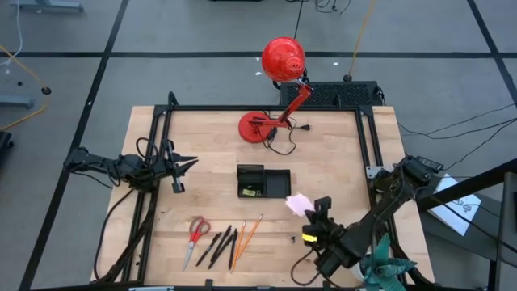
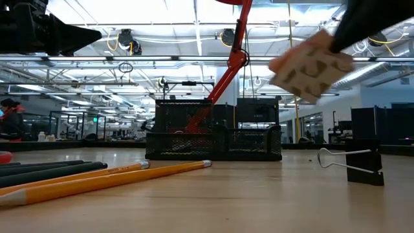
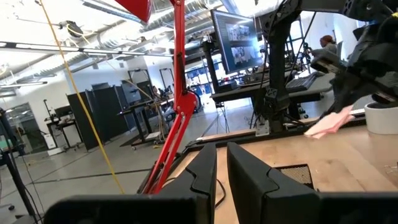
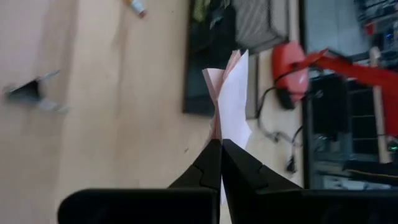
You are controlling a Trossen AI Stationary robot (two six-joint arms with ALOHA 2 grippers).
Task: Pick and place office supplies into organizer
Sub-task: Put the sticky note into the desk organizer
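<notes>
My right gripper (image 1: 313, 208) is shut on the pink sticky-note pad (image 1: 298, 204) and holds it in the air, near and to the right of the black organizer (image 1: 263, 182). The organizer stands mid-table with something small in its left compartment. Red-handled scissors (image 1: 197, 234), black pens (image 1: 218, 245) and orange pencils (image 1: 246, 234) lie flat near the front edge. A black binder clip (image 2: 352, 166) lies on the wood near the pad. My left gripper (image 1: 184, 164) waits at the table's left side, a narrow gap between its fingers (image 3: 205, 168), nothing in it. My right gripper pinches the sticky-note pad by one edge (image 4: 216, 132) between its two fingertips. The fingers come slanting down from the table's near right. The pad (image 2: 310, 65) is lifted clear of the table and tilted, and its sheets fan apart beyond the fingertips.
A red desk lamp (image 1: 279, 81) stands at the far middle, its round base (image 1: 257, 127) on the wood and its cord trailing beside it. A black metal frame (image 1: 367, 137) runs along the table's edges. Bare wood lies between the organizer and the supplies near the front.
</notes>
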